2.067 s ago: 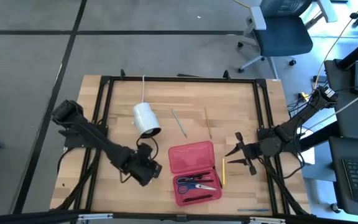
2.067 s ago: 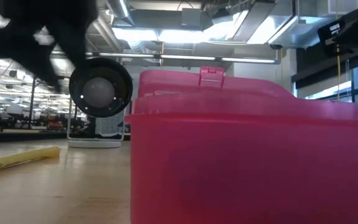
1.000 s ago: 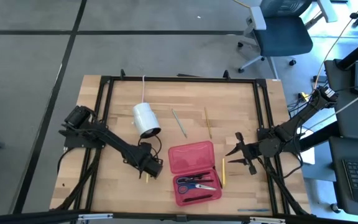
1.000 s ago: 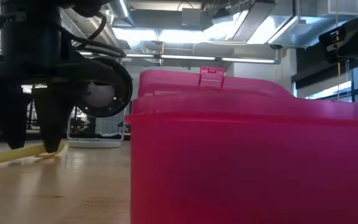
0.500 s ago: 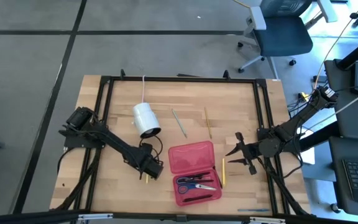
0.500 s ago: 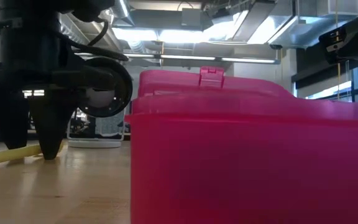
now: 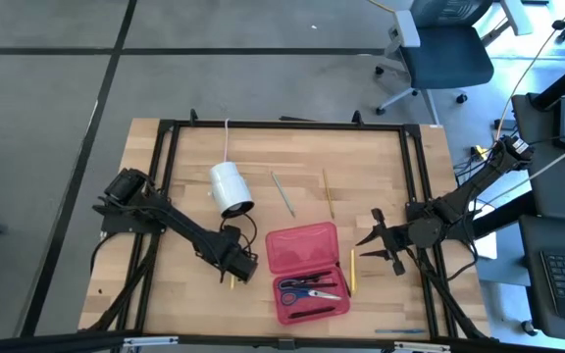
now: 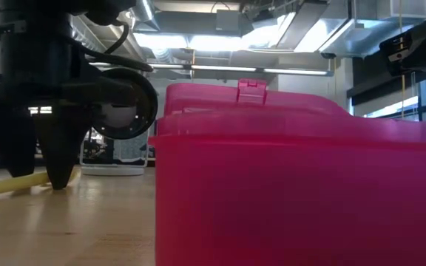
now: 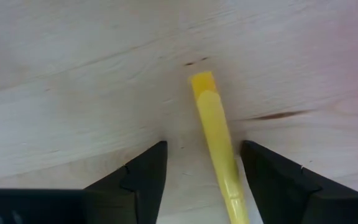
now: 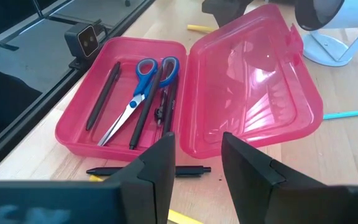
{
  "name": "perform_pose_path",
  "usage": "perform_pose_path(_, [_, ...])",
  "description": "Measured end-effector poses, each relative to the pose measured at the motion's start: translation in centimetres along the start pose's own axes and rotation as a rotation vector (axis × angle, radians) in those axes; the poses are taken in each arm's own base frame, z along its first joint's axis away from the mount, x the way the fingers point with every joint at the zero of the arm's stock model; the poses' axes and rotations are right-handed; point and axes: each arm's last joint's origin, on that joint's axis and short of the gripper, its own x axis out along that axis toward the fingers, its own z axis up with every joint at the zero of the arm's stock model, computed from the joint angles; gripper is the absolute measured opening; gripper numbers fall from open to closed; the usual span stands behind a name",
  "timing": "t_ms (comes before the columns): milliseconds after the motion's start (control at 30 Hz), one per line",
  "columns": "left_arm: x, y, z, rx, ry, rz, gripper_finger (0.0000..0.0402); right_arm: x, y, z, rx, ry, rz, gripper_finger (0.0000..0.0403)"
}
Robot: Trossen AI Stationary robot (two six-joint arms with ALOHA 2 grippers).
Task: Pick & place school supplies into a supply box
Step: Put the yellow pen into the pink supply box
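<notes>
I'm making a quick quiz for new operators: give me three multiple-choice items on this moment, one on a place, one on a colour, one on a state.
1. Where do the scissors lie?
A. inside the supply box
B. beside the white cylinder
C. on the floor

2. What colour is the pencil between the left gripper fingers?
A. green
B. yellow
C. blue

3. How is the supply box lid?
A. shut
C. taken off
B. open, lying flat

Answers: 1 A, the right wrist view shows them in the tray among black pens; 2 B, the left wrist view shows it yellow; 3 B, the lid lies hinged back on the table.
</notes>
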Motion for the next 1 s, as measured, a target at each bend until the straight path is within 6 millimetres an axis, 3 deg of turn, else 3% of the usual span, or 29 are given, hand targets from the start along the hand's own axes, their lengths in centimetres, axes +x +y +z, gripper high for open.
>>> perform_pose_path(700, [-0.07,-0.05,0.05,0.089,-0.007,-0.006,0.0032,0.0,0.0,-0.01,-0.002,0.001,0.0,0.0133])
perform_pose_path(1000, [-0.6,0.09,0.06,0.152,0.036,-0.014,0.0026,0.0,-0.01,-0.01,-0.003,0.001,0.0,0.0133])
